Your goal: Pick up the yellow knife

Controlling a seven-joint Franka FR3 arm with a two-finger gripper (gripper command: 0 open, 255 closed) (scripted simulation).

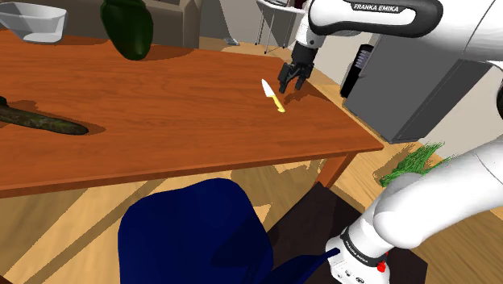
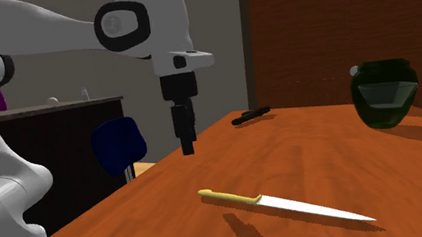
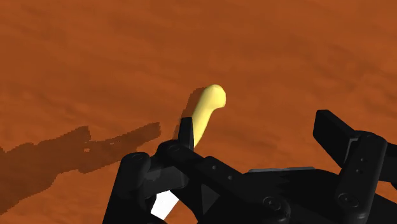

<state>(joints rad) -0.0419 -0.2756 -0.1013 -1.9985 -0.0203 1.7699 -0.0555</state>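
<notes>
Yellow knife handle (image 3: 207, 111) nr wide-open fingers (image 3: 186, 132), wrist view; shoulder view: whole blade (image 1: 267, 86).

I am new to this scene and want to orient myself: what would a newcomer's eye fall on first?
The knife, with its yellow handle and white blade, lies flat on the brown table near the shoulder view's right end. The black hand hangs close by the handle, fingers open, not touching it. A dark green jar stands at the table's far side.
</notes>
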